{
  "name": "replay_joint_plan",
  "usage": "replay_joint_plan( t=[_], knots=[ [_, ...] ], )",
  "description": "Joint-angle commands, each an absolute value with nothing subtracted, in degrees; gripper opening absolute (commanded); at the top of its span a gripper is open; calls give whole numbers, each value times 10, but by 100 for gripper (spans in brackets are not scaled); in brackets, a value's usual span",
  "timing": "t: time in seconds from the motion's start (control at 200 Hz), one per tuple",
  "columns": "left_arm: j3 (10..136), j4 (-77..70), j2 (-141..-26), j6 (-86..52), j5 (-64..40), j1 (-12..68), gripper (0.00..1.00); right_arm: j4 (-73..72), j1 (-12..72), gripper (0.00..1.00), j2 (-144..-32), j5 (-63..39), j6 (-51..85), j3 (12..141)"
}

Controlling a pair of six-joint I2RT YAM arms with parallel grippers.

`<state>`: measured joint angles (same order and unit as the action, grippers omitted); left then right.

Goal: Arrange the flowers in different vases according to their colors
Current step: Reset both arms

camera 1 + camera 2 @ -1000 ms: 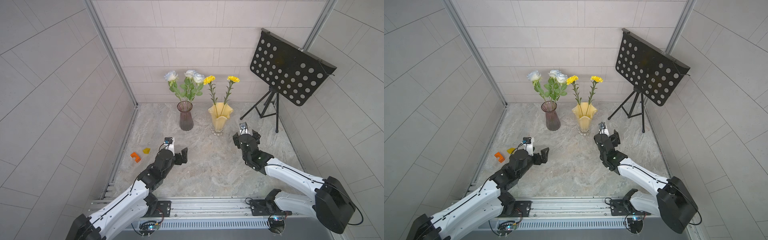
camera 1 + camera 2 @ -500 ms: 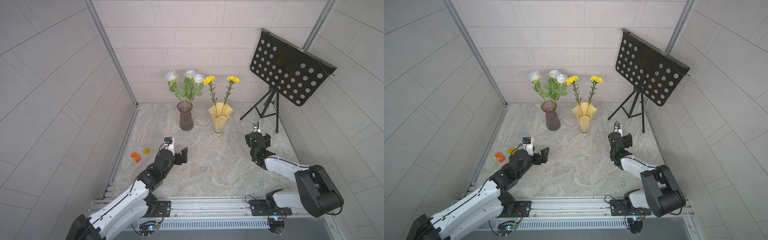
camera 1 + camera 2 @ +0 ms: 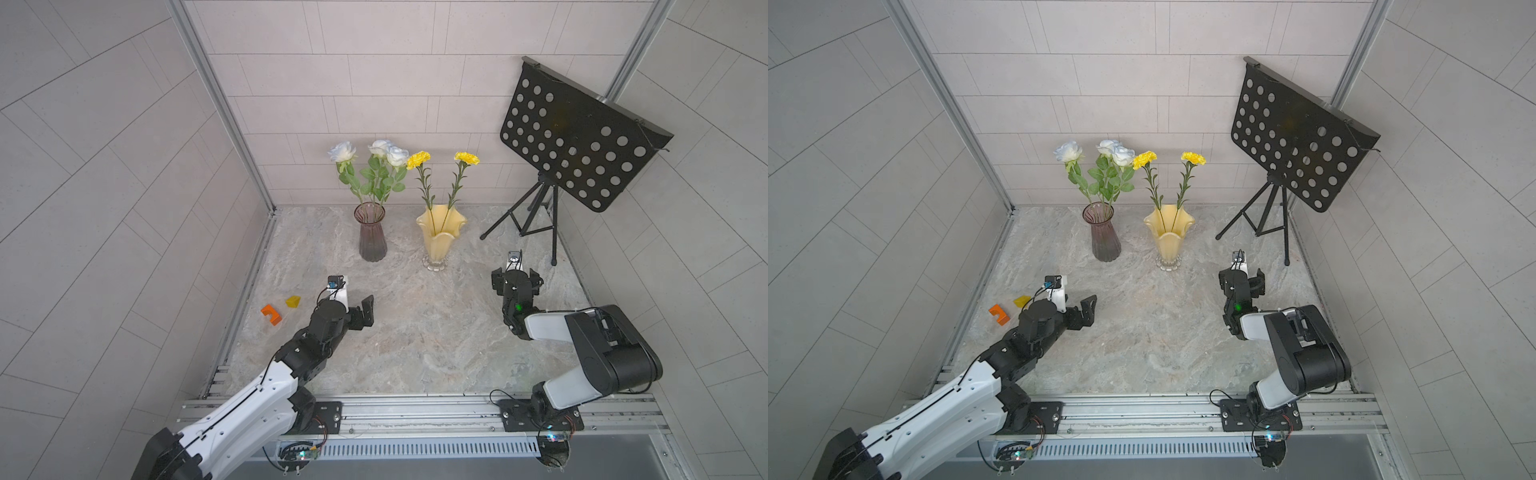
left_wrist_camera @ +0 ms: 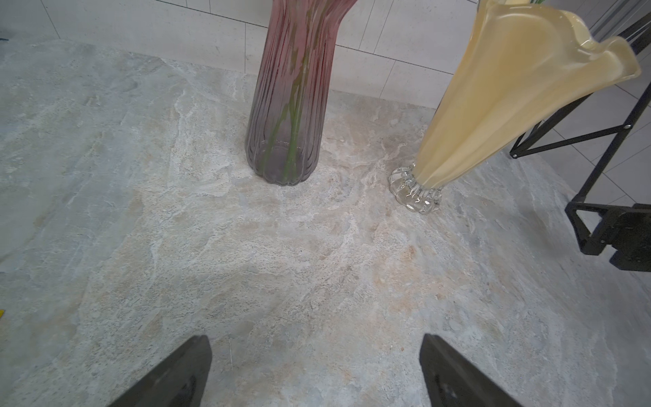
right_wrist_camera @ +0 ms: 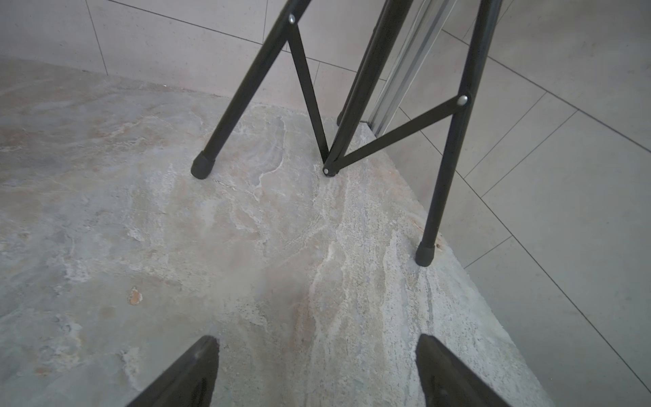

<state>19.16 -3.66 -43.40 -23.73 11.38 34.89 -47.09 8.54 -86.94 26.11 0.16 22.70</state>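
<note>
Marbled tabletop (image 3: 415, 332), flowers (image 3: 376, 176) upright in vases (image 3: 372, 237) (left gripper (image 4: 315, 343) and right gripper (image 5: 317, 340) both spread, empty)

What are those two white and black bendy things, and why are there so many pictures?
They are two robot arms, each ending in a pinching tool. Two pictures look down from above; two come from cameras on the wrists. On the table stand a purple vase with three white roses and a yellow vase with two yellow carnations, beside a music stand. An orange block and a yellow block lie near the left arm. The left tool and the right tool are open, holding nothing.
</note>
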Motion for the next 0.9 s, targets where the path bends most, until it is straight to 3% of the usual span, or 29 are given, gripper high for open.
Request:
replay_joint_plan(
  t=[0.0, 0.335, 0.38, 0.4, 0.67, 0.896],
  knots=[
    [184, -51, -434, -222, 148, 350, 100, -513, 75, 92, -871, 244, 12, 221],
    [204, -59, -441, -235, 208, 350, 100, -516, 40, 91, -874, 207, 50, 215],
    [205, -74, -459, -238, 228, 350, 100, -545, 39, 93, -892, 215, 55, 208],
    [207, -82, -462, -235, 234, 350, 100, -583, 39, 100, -904, 215, 49, 199],
    [314, -100, -556, -95, 334, 348, 100, -569, 46, 100, -895, 223, 50, 196],
    [284, -186, -588, -20, 335, 278, 100, -581, 46, 100, -903, 220, 43, 197]
  ],
)
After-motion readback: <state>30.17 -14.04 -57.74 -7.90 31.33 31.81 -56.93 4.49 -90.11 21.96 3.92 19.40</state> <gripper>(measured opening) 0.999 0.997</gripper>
